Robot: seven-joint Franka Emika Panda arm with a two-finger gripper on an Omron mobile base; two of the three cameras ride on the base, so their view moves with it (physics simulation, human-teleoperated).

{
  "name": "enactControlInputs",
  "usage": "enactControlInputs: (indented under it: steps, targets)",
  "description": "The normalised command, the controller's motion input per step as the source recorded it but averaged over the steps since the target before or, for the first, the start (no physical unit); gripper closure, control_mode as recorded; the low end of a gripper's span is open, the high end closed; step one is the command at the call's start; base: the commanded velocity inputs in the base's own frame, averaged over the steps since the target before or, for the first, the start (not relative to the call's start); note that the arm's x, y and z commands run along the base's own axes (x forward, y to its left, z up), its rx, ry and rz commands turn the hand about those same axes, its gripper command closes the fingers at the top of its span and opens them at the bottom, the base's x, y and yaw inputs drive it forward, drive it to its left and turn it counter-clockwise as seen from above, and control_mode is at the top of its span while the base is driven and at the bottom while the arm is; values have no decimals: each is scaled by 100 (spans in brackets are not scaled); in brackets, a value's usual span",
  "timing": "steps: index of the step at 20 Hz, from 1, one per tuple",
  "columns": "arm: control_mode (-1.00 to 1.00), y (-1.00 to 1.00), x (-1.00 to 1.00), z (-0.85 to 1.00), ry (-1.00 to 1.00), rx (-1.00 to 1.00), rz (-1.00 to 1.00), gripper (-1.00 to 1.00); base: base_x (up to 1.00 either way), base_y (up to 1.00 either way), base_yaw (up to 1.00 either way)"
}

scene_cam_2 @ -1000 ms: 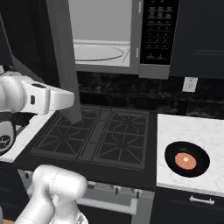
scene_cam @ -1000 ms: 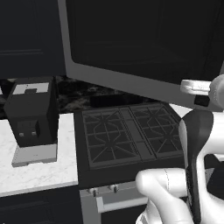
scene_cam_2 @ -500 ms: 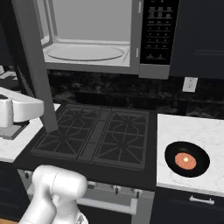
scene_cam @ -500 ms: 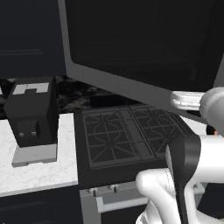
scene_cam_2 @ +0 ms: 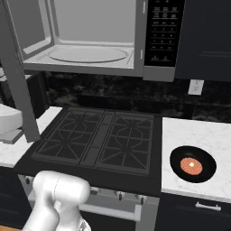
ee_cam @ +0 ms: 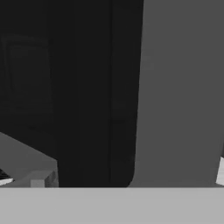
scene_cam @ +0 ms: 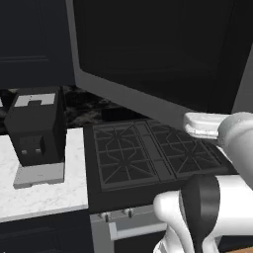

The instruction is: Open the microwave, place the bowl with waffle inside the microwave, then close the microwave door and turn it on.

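Microwave [scene_cam_2: 97,36]: mounted above the stove, cavity exposed, pale walls, a round turntable on its floor; black keypad strip at the 3 o'clock side of the cavity.
Door [scene_cam: 158,54]: swung wide open; in the left base view its dark glass pane spans the upper half, grey frame along the lower edge. In the right base view it stands edge-on as a grey bar at 9 o'clock of the cavity. In the hand view the grey frame fills the 3 o'clock half, dark glass at 9 o'clock.
Bowl [scene_cam_2: 193,164]: dark, round, on the white counter at 3 o'clock of the stove, well apart from the microwave; orange-brown waffle [scene_cam_2: 191,165] lies flat in its middle.
Stove [scene_cam_2: 97,142]: black grates, directly under the microwave, between two white counters.
Coffee machine [scene_cam: 35,129]: black box on the counter at 9 o'clock of the stove, seen in the left base view.
Arm [scene_cam: 217,126]: white link reaches under the lower edge of the door.
Jaws: fingertips are hidden; spread wide, nothing held.
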Motion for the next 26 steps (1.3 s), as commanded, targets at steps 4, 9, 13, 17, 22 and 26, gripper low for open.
enactControlInputs:
  steps: [4,9,13,17,22,26]
  targets:
    - [-100,91,-74,1,-5,-3,-2,-100,0,0,0]
    - [-100,100,-7,0,0,-8,-10,-100,0,0,0]
    - [-100,90,0,-1,0,0,-13,-100,0,0,0]
    - [-100,73,17,-5,-1,0,-19,-100,0,0,0]
    - [-100,51,11,-3,-7,0,-24,-100,0,0,0]
    - [-100,31,0,-12,-4,0,-28,-100,0,0,0]
